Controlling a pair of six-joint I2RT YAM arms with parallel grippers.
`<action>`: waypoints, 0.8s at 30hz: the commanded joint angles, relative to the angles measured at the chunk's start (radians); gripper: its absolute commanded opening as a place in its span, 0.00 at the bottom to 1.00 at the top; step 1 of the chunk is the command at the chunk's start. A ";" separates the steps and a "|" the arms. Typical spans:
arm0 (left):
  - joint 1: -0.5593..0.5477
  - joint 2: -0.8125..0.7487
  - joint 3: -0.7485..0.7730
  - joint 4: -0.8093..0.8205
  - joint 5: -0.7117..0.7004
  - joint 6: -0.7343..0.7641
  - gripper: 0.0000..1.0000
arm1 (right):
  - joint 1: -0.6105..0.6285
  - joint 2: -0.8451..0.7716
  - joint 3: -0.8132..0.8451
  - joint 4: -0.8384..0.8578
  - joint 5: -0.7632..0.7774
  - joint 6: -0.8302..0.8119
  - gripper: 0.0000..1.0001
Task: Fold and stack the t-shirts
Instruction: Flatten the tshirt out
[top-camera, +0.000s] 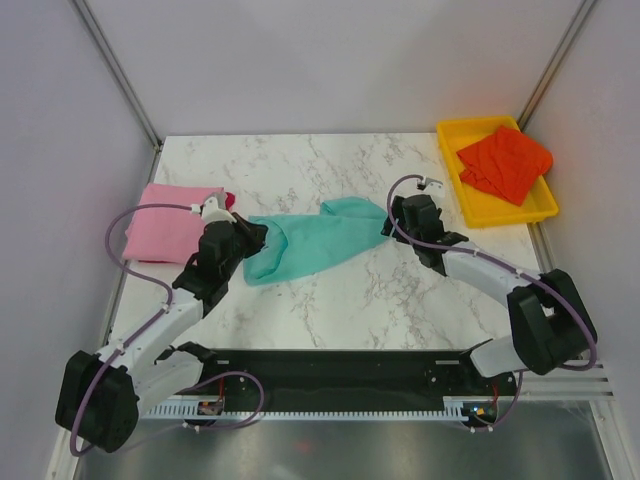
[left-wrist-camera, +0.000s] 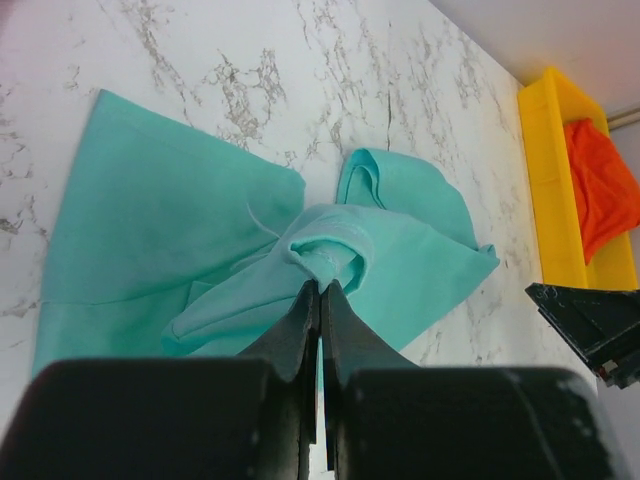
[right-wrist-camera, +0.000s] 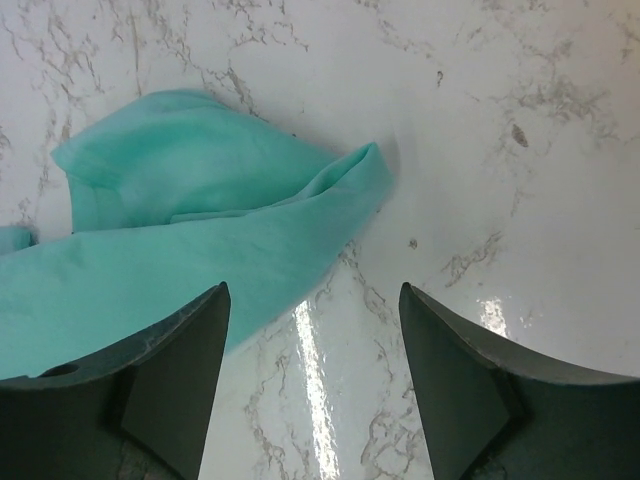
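I am folding the teal shirt (left-wrist-camera: 180, 230): my left gripper (left-wrist-camera: 319, 287) is pinching it shut, and my right gripper (right-wrist-camera: 315, 292) is hanging apart and, I think, should grab an edge next.

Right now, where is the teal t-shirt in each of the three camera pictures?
Top external: teal t-shirt at the centre of the marble table.
Left wrist: left and middle, pinched in the left tool.
Right wrist: left half, beside the open right tool.
Shared landmark: the marble table under it.

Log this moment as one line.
left jaws: shut on teal t-shirt | right jaws: open at its edge | orange-red t-shirt: in yellow tray
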 joint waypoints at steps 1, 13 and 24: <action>-0.002 -0.025 -0.014 0.052 -0.031 0.010 0.02 | 0.004 0.080 0.080 0.030 -0.026 -0.030 0.77; -0.002 -0.219 -0.140 0.249 0.148 0.073 0.02 | -0.056 0.169 0.078 0.104 -0.046 0.038 0.98; -0.004 -0.330 -0.175 0.252 0.148 0.043 0.02 | -0.125 0.337 0.130 0.176 -0.284 0.125 0.95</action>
